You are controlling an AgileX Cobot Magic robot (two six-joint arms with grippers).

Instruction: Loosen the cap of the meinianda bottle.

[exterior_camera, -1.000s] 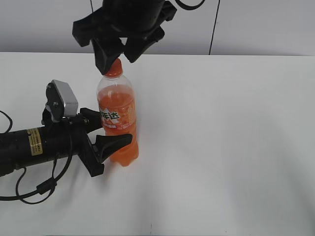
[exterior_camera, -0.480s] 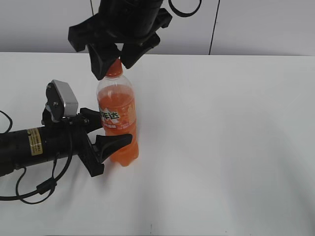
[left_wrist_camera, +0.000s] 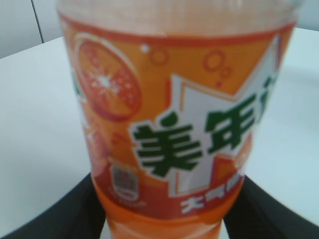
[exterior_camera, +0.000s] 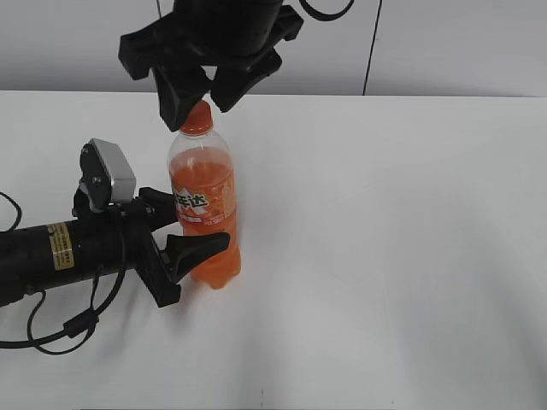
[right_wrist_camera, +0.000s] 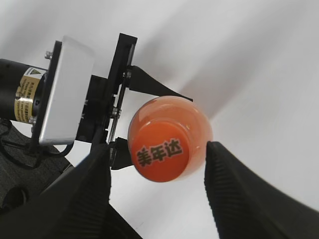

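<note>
Cap [exterior_camera: 198, 114] sits on the meinianda bottle [exterior_camera: 205, 209], which stands upright left of the bench's middle [exterior_camera: 410, 256], nearer the left edge than the right. Right gripper [exterior_camera: 198, 85] hangs over the cap, fingers [right_wrist_camera: 234, 194] spread on either side and apart from it. Left gripper [exterior_camera: 184, 226], reaching from the left edge, clasps the bottle's lower half.
</note>
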